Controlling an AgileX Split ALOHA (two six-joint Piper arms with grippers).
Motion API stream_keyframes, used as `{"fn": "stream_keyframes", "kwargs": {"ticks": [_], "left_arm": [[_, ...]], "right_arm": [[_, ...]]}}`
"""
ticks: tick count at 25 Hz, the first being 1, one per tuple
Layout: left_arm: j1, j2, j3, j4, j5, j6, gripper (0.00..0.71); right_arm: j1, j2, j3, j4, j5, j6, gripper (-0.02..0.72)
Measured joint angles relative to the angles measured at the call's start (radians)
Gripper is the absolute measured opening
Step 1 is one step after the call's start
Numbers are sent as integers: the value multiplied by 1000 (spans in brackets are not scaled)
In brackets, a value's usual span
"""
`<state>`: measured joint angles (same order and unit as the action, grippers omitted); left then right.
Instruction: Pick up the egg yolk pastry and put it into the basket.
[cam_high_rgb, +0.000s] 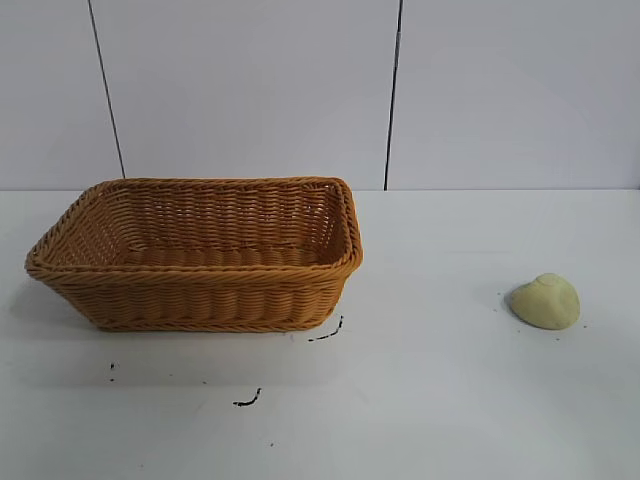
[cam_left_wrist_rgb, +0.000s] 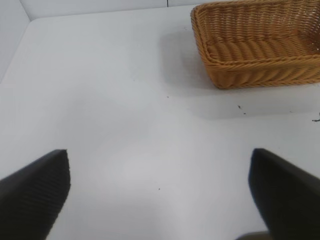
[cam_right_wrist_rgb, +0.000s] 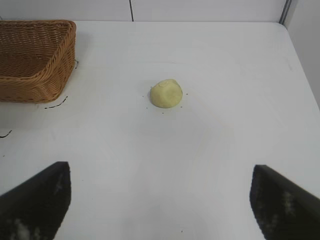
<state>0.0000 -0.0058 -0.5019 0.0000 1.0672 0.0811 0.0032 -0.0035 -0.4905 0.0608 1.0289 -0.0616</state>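
Nothing done yet: egg yolk pastry (cam_high_rgb: 546, 301) sits on desk (cam_high_rgb: 450, 400), well apart from empty basket (cam_high_rgb: 200, 255). Right claw (cam_right_wrist_rgb: 160, 200) wide, unloaded; left claw (cam_left_wrist_rgb: 160, 192) wide, idle.

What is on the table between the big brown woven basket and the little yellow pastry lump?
Only bare white table, seen in the exterior view, between the orange-brown wicker basket and the pale yellow dome-shaped egg yolk pastry.
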Motion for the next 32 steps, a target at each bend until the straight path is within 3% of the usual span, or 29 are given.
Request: {"fn": "stream_keyframes", "kwargs": {"ticks": [10,14,32], "left_arm": [[0,0,0,0,0,0,697],[0,0,0,0,0,0,697],[0,0,0,0,0,0,697]], "right_arm": [[0,0,0,0,0,1,696],[0,73,-41,2,2,35,696],[0,1193,-608,2,-2,38,696]]}}
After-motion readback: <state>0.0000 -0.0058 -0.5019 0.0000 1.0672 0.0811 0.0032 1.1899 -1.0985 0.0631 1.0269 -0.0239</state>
